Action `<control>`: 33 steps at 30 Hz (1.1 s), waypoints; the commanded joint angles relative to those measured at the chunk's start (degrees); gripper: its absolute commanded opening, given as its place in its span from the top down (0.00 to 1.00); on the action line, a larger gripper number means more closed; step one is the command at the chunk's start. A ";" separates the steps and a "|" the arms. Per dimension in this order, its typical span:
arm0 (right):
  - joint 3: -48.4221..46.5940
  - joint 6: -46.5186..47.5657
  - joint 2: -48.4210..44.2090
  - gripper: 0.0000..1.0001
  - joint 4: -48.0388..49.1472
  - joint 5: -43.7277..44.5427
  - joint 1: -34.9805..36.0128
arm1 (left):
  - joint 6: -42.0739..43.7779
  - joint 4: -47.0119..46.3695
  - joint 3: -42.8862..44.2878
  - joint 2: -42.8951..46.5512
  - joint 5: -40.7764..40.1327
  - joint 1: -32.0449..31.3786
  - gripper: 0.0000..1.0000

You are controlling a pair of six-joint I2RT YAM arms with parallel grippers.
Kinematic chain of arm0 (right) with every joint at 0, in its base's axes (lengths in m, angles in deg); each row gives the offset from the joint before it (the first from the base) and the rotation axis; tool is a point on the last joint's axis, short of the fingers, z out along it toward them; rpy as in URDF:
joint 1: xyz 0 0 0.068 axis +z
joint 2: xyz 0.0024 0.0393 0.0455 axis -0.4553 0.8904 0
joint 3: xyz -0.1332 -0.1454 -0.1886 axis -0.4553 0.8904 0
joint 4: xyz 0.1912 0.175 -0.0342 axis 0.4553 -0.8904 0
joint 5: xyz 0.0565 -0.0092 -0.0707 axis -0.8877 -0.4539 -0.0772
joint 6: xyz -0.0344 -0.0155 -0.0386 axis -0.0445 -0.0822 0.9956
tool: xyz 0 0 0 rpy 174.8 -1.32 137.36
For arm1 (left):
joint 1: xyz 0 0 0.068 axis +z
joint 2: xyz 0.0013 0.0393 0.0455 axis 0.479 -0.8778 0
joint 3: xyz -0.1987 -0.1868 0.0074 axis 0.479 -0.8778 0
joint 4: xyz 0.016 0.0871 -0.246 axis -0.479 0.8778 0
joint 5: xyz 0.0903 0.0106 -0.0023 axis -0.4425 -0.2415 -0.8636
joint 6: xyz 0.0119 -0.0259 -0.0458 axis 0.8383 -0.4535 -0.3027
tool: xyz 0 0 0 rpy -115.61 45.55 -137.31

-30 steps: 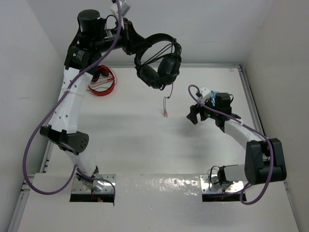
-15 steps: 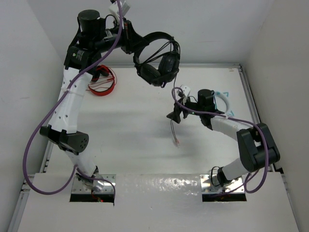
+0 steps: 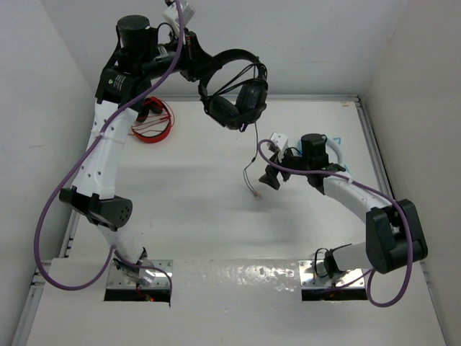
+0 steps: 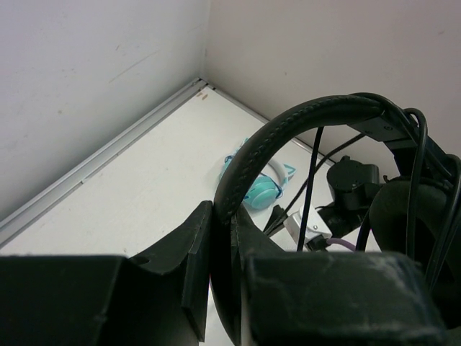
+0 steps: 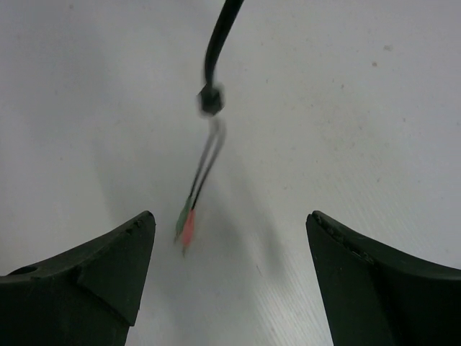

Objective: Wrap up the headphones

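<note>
The black headphones (image 3: 238,97) hang in the air at the back of the table, and my left gripper (image 3: 204,66) is shut on their headband (image 4: 288,130). In the left wrist view the band is pinched between the two fingers of the left gripper (image 4: 216,223). The thin cable (image 3: 252,169) dangles from the ear cups, and its end hangs just above the table. My right gripper (image 3: 272,176) is open, just right of the cable end. In the right wrist view the green and red plugs (image 5: 185,223) hang between the spread fingers of the right gripper (image 5: 230,234), nearer the left one and touching neither.
Red headphones (image 3: 153,119) lie at the back left of the table. Light blue headphones (image 3: 337,148) lie behind my right arm and also show as light blue headphones (image 4: 263,184) in the left wrist view. White walls close in the back and both sides.
My right gripper swung left to the dangling cable, then eased back a little to the right, staying open. The cable end swung forward and back. The left arm held still.
</note>
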 commanded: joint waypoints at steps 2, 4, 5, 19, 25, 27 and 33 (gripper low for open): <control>-3.94 6.64 -1.76 0.17 -9.48 1.04 -0.50 | -0.76 -1.68 1.23 2.54 -0.90 0.58 1.00; -2.11 4.18 -2.64 0.17 -4.25 0.87 0.12 | -1.02 -2.11 1.32 2.36 -0.82 0.67 1.00; -0.97 0.51 -3.43 0.17 -0.29 1.04 1.25 | -1.55 -2.20 1.32 2.36 -0.64 0.67 1.00; 5.29 -15.89 2.62 0.17 29.99 24.60 3.64 | -3.22 -3.96 1.06 2.01 -0.02 0.67 1.00; 3.53 -13.24 6.58 0.18 29.90 14.59 4.86 | -3.67 -4.49 1.58 1.66 0.07 0.67 1.00; 3.00 -13.93 8.42 0.18 31.38 13.53 5.13 | -3.40 -4.32 1.58 1.75 -0.28 0.67 1.00; -1.82 -16.93 14.84 0.20 35.96 17.74 5.22 | -3.92 -4.05 1.58 2.10 -0.29 0.67 1.00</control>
